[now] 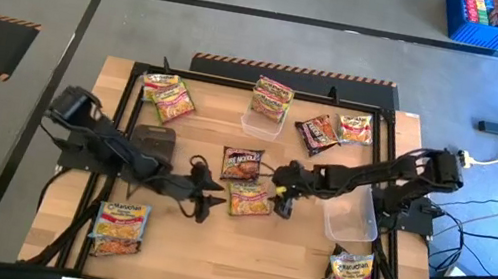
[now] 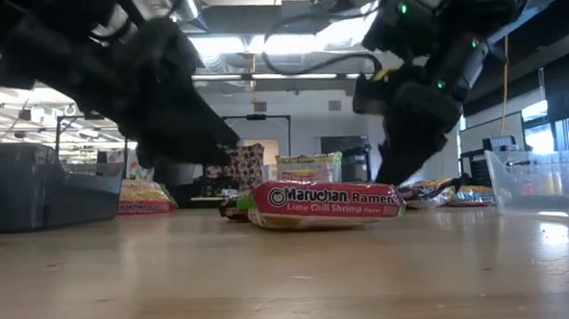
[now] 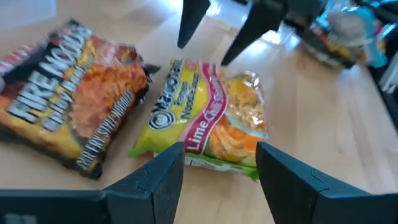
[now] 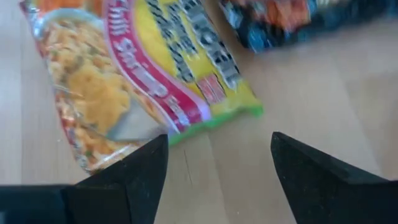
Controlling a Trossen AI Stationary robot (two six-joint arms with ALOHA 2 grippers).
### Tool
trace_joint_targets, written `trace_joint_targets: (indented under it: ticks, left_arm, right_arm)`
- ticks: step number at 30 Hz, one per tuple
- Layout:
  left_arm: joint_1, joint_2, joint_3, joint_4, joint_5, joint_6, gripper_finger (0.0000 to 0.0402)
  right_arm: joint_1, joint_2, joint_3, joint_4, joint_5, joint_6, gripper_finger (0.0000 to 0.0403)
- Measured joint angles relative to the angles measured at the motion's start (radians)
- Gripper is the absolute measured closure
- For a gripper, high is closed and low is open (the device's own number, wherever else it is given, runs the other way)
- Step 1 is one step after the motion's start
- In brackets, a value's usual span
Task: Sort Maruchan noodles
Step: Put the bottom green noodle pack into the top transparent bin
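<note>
A yellow-green Lime Chili Shrimp packet (image 1: 249, 199) lies flat on the wood table between my two grippers. It shows in the low view (image 2: 325, 202), the left wrist view (image 3: 208, 115) and the right wrist view (image 4: 137, 68). A dark brown Fire Noodle packet (image 1: 241, 164) (image 3: 68, 106) lies just beyond it, toward the far edge. My left gripper (image 1: 208, 202) (image 3: 217, 168) is open at the packet's left end. My right gripper (image 1: 282, 198) (image 4: 217, 168) is open at its right end. Neither touches it.
Other packets lie at the far left (image 1: 168, 96), in a clear tub (image 1: 273, 101), at the far right (image 1: 316, 133) (image 1: 356, 129), near left (image 1: 120, 227) and near right (image 1: 351, 273). A clear tub (image 1: 349, 217) stands under the right arm, a dark tub (image 1: 153, 139) by the left.
</note>
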Motion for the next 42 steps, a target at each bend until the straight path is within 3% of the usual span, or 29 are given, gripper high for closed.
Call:
trace_joint_targets:
  ticks: [6, 12, 21, 31, 42]
  left_arm:
    - [0.017, 0.132, 0.078, -0.001, 0.023, 0.022, 0.0209]
    - [0.039, 0.206, 0.107, 0.005, 0.022, 0.024, 0.0209]
    - [0.054, 0.232, 0.105, 0.0, 0.014, 0.022, 0.0209]
    - [0.064, 0.232, 0.103, -0.009, 0.015, 0.026, 0.0209]
    - [0.065, 0.232, 0.103, 0.006, 0.014, 0.027, 0.0209]
  right_arm:
    - [-0.074, -0.014, -0.088, 0.181, -0.227, 0.146, 0.0139]
    - [-0.105, -0.014, -0.135, 0.268, -0.374, 0.291, 0.0139]
    - [-0.101, 0.008, -0.147, 0.286, -0.356, 0.403, 0.0139]
    - [-0.053, 0.084, -0.147, 0.471, -0.385, 0.414, 0.0139]
    - [-0.041, 0.084, -0.146, 0.621, -0.321, 0.432, 0.0139]
